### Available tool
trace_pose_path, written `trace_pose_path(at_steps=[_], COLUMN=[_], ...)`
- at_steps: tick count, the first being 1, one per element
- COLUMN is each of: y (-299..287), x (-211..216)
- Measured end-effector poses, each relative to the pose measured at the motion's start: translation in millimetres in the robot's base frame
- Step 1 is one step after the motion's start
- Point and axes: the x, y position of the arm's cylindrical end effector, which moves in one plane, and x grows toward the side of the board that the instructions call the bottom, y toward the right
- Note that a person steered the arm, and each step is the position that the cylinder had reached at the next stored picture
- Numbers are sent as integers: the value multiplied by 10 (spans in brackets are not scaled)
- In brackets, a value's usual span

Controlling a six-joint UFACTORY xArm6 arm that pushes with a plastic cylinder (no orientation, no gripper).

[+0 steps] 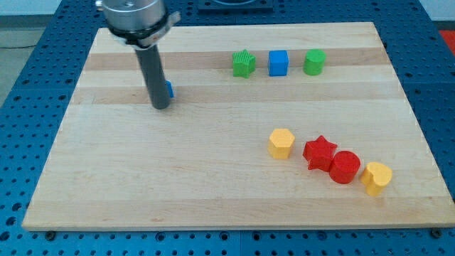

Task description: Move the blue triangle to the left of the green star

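My tip [161,106] on the table [213,185], touching the mostly hidden blue triangle [170,89] | green star [243,63] well to its right, nothing between | blue cube [278,62] right of star | no jaws on this rig.

A round metallic grey housing [134,16] sits at the upper left of the frame, cut off by the top edge, with a shiny silver upper band and a darker rim beneath it. From its underside runs a straight, smooth, dark grey cylindrical rod [152,71], matte and unmarked. My tip [161,107] is the rod's blunt, flat end, left of frame centre.
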Motion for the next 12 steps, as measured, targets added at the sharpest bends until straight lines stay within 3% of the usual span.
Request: trace_pose_path(at_steps=[1, 4, 6, 7, 12], y=[-207, 418, -10, 232, 389], x=[-40, -901, -1322, -1506, -1157])
